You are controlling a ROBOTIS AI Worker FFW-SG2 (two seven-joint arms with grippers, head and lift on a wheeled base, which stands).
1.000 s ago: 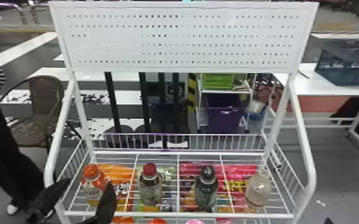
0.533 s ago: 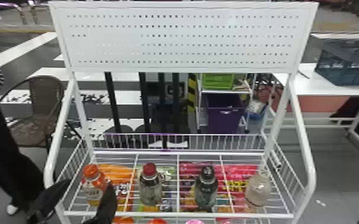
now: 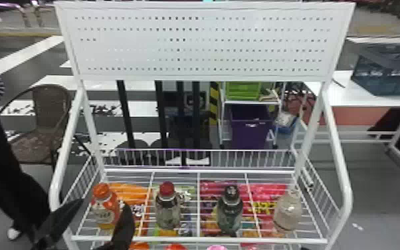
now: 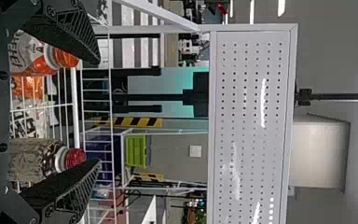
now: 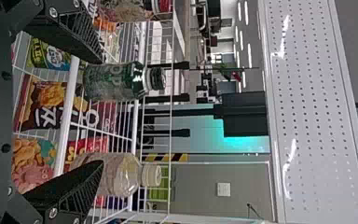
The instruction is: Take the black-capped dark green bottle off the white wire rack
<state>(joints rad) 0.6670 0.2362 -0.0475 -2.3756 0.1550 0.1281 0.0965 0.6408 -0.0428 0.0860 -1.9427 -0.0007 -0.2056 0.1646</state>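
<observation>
One black-capped dark green bottle (image 3: 230, 212) upright on white wire rack (image 3: 189, 239). Black left gripper (image 4: 98, 112), black right gripper (image 5: 99, 112): fingers apart. Probably light, slick, squeezable plastic; best held gently mid-body.

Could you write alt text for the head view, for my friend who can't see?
A black-capped dark green bottle stands on a white wire rack, between a red-capped bottle and a pale bottle. An orange-capped bottle stands at the row's left end. The robot's left hand, fingers apart, is at the lower left.
</observation>
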